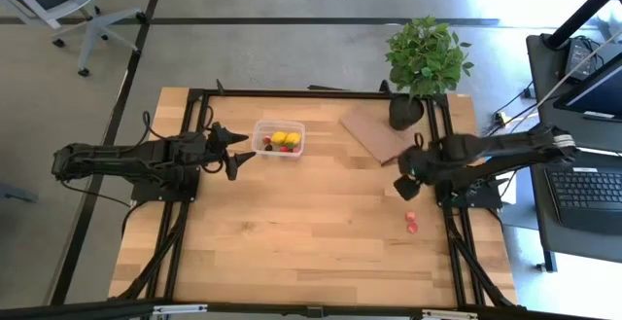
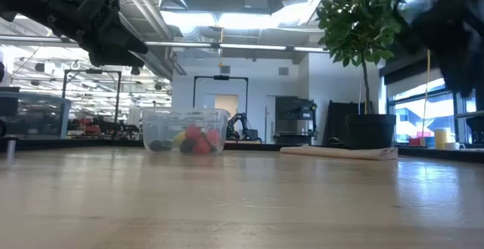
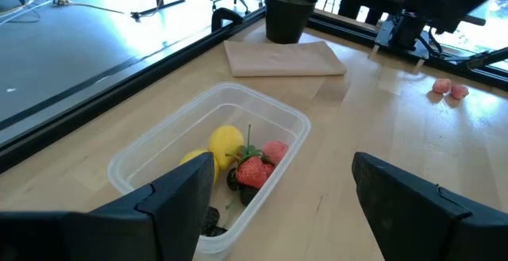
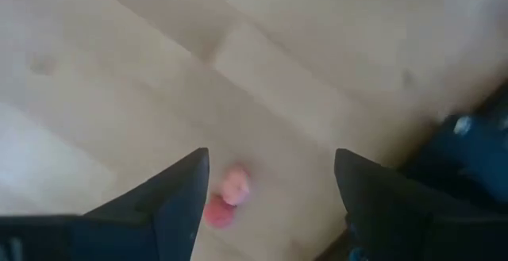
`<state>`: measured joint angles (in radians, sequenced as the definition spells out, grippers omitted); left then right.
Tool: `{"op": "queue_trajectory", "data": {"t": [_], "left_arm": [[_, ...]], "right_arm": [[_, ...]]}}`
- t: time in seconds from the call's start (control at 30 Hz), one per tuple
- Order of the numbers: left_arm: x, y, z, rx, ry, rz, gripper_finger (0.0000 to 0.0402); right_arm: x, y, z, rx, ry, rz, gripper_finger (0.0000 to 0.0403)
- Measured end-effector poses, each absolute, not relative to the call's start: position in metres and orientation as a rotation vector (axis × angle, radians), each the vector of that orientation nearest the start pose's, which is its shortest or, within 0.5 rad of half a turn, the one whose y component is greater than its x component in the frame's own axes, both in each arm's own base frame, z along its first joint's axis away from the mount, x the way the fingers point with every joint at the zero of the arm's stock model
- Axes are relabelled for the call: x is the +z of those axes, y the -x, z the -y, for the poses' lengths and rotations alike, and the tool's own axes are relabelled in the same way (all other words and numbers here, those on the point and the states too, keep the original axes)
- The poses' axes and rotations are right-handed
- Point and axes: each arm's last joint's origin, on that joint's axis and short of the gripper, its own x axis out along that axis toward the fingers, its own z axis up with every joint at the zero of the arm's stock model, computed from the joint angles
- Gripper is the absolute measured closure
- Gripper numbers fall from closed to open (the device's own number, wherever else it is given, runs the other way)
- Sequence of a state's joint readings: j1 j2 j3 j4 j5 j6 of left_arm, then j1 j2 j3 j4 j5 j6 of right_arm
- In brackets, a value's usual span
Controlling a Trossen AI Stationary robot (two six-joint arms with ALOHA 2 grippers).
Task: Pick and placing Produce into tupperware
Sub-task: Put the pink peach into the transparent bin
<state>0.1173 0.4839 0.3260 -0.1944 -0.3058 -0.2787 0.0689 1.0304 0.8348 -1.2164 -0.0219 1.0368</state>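
The clear tupperware [image 1: 279, 141] stands on the table's far middle, holding yellow lemons [image 3: 225, 144], red strawberries [image 3: 255, 167] and dark berries [image 3: 209, 217]. My left gripper [image 1: 238, 151] hovers open just left of it, above the table [image 2: 113, 41]. Two pink-red produce pieces [image 1: 411, 222] lie on the table near its right edge. My right gripper [image 1: 405, 179] is open above and just far of them, pointing down [image 4: 270, 189]; the pieces [image 4: 225, 198] show between its fingers, untouched.
A flat, folded brown cloth or paper lies right of the tupperware, with a potted leafy plant [image 1: 425, 59] at the far right corner. Bare wood fills the table's near half [image 1: 292, 242]. Black frame rails [image 1: 457, 252] run along the left and right edges.
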Motion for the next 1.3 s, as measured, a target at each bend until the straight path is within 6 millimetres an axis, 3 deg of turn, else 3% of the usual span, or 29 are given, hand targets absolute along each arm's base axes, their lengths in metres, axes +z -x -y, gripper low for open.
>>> {"op": "queue_trajectory", "data": {"t": [0.17, 0.3, 0.87, 1.1, 1.3], "left_arm": [[0.214, -0.125, -0.024, 0.465, 0.239, -0.292, 0.0111], [0.214, -0.125, -0.024, 0.465, 0.241, -0.292, 0.0111], [0.214, -0.125, -0.024, 0.465, 0.241, -0.292, 0.0111], [0.214, -0.125, -0.024, 0.465, 0.241, -0.292, 0.0111], [0.214, -0.125, -0.023, 0.459, 0.247, -0.292, 0.0111]], "right_arm": [[0.207, -0.141, -0.027, -0.687, -0.849, -1.344, 0.0130], [0.191, -0.143, -0.036, -0.689, -0.855, -1.352, 0.0130], [0.151, -0.159, -0.081, -0.742, -0.753, -1.497, 0.0130], [0.140, -0.165, -0.093, -0.673, -0.781, -1.555, 0.0130], [0.135, -0.167, -0.096, -0.670, -0.784, -1.583, 0.0166]]}}
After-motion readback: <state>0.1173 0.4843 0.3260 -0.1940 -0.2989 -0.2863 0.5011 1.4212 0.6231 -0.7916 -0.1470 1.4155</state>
